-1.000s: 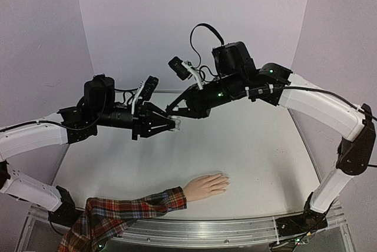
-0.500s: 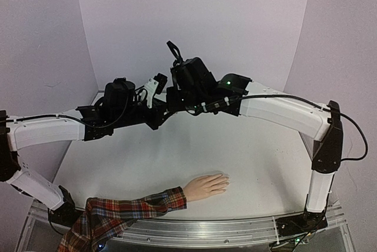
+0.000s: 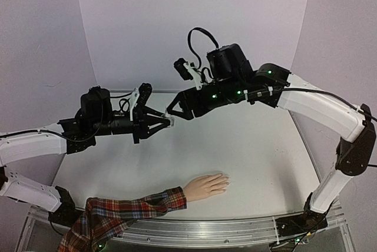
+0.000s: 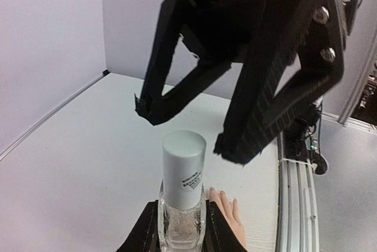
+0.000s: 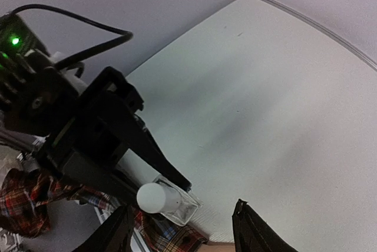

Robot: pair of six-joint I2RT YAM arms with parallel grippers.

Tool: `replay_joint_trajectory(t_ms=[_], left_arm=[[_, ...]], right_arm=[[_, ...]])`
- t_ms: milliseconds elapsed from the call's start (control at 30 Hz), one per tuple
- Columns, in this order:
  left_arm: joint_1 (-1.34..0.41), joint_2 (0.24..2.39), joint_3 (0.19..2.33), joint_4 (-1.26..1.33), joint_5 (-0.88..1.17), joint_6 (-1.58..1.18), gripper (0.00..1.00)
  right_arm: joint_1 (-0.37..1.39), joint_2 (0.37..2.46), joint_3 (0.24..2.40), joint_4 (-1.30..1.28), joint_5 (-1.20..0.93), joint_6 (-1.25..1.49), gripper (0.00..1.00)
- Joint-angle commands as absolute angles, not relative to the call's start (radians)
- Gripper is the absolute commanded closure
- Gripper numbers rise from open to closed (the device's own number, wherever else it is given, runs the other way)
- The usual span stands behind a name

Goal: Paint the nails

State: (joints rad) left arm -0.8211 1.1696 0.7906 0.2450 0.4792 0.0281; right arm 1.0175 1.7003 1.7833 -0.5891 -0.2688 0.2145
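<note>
L hand point(image 4: 181, 231) clamped on clear bottle point(image 4: 184, 196) in mid-air, white cap point(image 4: 184, 146) facing R hand point(image 4: 185, 128), whose jaws are spread wide either side of cap, not touching. Nails point(image 3: 224, 181) on mannequin point(image 3: 203, 187) w/ plaid sleeve point(image 3: 135, 208), flat on counter point(image 3: 265, 146) nr front edge.

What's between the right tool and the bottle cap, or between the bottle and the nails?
Nothing visible. The right tool stands open just off the white cap of the bottle held in the left tool, only air between. Only air lies between the bottle and the nails of the mannequin hand below.
</note>
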Motion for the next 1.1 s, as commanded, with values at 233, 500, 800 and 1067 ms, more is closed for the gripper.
replay_joint_trajectory(t_ms=[233, 500, 800, 1067], left_arm=[[-0.82, 1.181, 0.892, 0.247, 0.775, 0.037, 1.0], [-0.819, 1.18, 0.909, 0.245, 0.744, 0.012, 1.0], [-0.82, 1.266, 0.98, 0.209, -0.091, -0.083, 1.0], [-0.821, 1.413, 1.114, 0.12, -0.179, -0.138, 1.0]], right_arm=[[1.007, 1.714, 1.82, -0.56, -0.685, 0.091, 0.66], [1.007, 1.727, 1.831, -0.56, -0.695, 0.093, 0.95], [1.049, 1.798, 1.836, -0.554, 0.048, 0.32, 1.0], [1.114, 1.944, 2.012, -0.676, 0.49, 0.588, 1.0]])
